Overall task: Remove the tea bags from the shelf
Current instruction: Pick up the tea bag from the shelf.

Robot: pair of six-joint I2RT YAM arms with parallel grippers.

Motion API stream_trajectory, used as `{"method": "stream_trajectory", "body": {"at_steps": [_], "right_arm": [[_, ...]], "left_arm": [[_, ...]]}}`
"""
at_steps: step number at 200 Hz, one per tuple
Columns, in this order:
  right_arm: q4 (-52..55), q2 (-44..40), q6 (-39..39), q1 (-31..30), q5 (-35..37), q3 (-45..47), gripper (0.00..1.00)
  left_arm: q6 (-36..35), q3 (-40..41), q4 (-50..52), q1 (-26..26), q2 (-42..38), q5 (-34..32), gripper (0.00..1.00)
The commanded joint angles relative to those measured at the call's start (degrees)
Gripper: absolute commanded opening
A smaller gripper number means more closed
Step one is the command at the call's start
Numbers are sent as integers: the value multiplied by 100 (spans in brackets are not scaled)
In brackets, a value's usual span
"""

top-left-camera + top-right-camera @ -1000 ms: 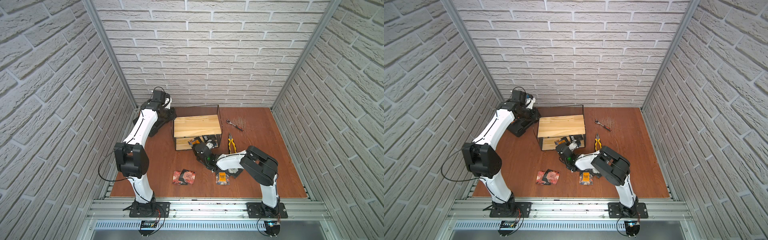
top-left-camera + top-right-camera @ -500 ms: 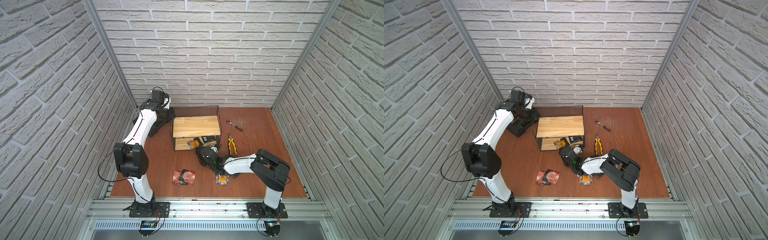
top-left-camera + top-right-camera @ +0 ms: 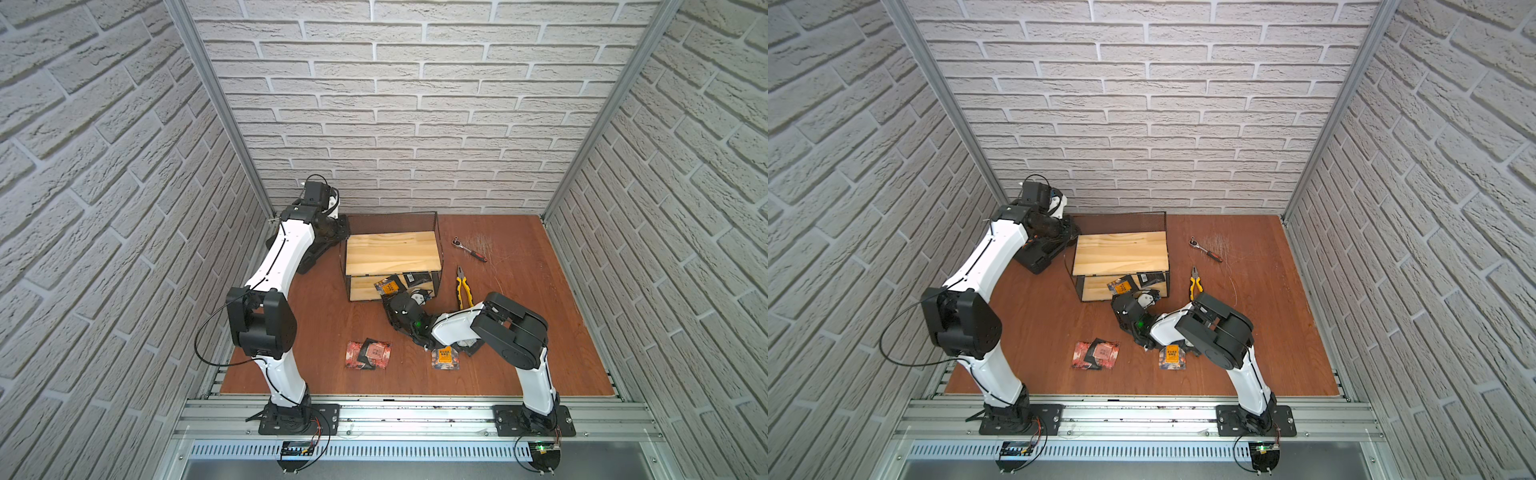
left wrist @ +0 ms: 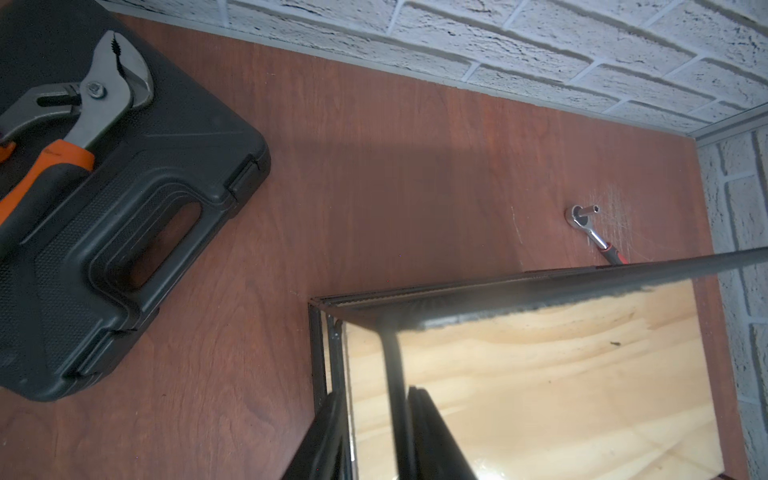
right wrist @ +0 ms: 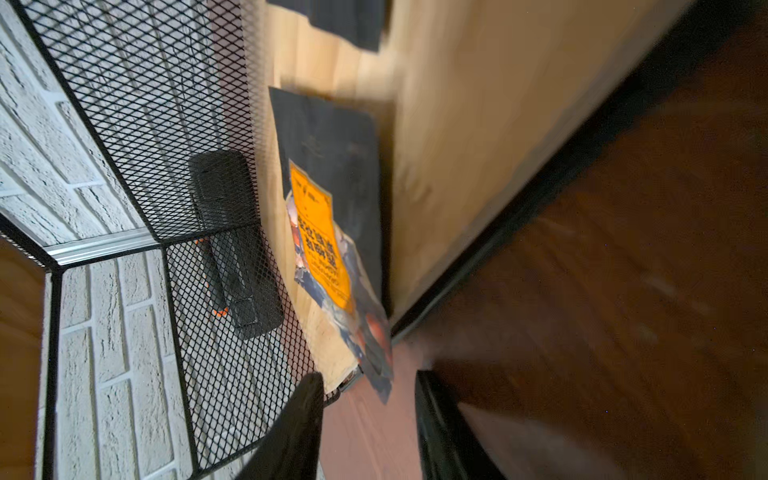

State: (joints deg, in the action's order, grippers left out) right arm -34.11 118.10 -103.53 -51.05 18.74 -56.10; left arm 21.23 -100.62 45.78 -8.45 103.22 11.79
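Observation:
The shelf [image 3: 392, 257] [image 3: 1121, 253] is pine boards in black wire mesh, its top board bare. My left gripper [image 4: 374, 392] is shut on the wire frame at the shelf's back left corner [image 3: 345, 226]. A black tea bag with an orange label [image 5: 328, 232] [image 3: 388, 286] hangs over the front edge of the lower board, with a dark one [image 3: 415, 277] beside it. My right gripper [image 5: 368, 376] [image 3: 409, 295] is open just in front of that hanging bag, with nothing between its fingers. Red tea bags [image 3: 368, 354] and an orange-labelled one [image 3: 446, 357] lie on the floor.
A black tool case [image 4: 104, 208] with orange-handled pliers [image 4: 83, 108] on it sits left of the shelf. Yellow-handled pliers [image 3: 463, 286] and a ratchet [image 3: 469, 249] lie to the shelf's right. Brick walls close in the back and both sides.
The right arm pulled a little away from the shelf, its elbow swinging right, and has come back to the lower tier. The left arm has held still.

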Motion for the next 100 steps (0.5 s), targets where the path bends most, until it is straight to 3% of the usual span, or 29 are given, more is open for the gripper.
{"method": "stream_trajectory", "body": {"at_steps": [1,55,100], "right_arm": [[86,178,-146,51,291,46,39],[89,356,-234,95,319,-103,29],[-82,252,-206,97,244,-71,4]], "left_arm": [[21,241,330,-21,-34,-266,30],[63,336,283,-25,-68,-221,30],[64,384,303,-8,-82,-221,30]]}}
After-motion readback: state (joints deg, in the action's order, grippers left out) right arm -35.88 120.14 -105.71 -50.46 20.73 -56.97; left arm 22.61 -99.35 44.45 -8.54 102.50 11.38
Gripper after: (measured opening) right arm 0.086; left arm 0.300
